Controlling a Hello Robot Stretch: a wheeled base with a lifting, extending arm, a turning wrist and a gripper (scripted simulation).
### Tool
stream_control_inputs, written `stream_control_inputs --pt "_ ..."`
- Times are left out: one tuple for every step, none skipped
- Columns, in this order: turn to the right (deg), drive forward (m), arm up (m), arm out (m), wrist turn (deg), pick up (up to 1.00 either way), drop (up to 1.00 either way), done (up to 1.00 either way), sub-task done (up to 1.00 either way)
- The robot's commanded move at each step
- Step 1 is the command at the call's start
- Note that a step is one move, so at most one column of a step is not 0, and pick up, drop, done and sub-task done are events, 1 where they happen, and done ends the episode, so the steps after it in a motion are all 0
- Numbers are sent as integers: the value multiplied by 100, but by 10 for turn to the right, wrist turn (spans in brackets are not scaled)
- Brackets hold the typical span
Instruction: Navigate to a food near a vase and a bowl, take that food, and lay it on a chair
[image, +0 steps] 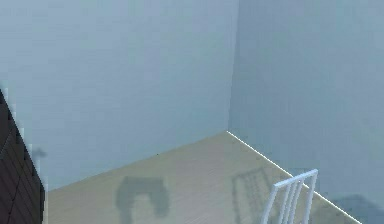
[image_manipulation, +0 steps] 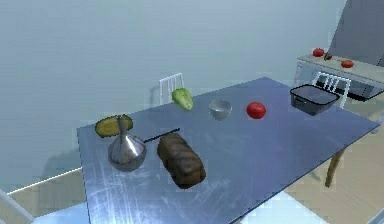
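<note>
A grey-blue table (image_manipulation: 270, 150) carries the food. A brown loaf of bread (image_manipulation: 181, 159) lies near its front, right beside a metal, cone-shaped vase (image_manipulation: 125, 150). Behind the vase lies a flat yellow-green food (image_manipulation: 108, 126). Farther back are a green food (image_manipulation: 183, 98), a small grey bowl (image_manipulation: 220, 108) and a red tomato (image_manipulation: 257, 110). A thin dark strip (image_manipulation: 163, 132) lies between the vase and the bowl. A white chair (image_manipulation: 172, 86) stands behind the table, and another white chair (image: 291, 202) shows at the forward view's bottom right.
A black tray-like container (image_manipulation: 314, 97) sits on the table's right part. A counter (image_manipulation: 340, 75) with red items stands at the far right. Part of a white chair (image_manipulation: 14, 206) is at the bottom left. Dark furniture (image: 18, 170) edges the forward view's left; bare walls meet in a corner ahead.
</note>
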Motion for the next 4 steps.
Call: stream_control_inputs --pt "0 0 50 0 0 0 0 0 0" --pt "0 0 32 0 0 0 0 0 0" --pt "0 0 0 26 0 0 0 0 0" --pt "0 0 0 0 450 0 0 0 0"
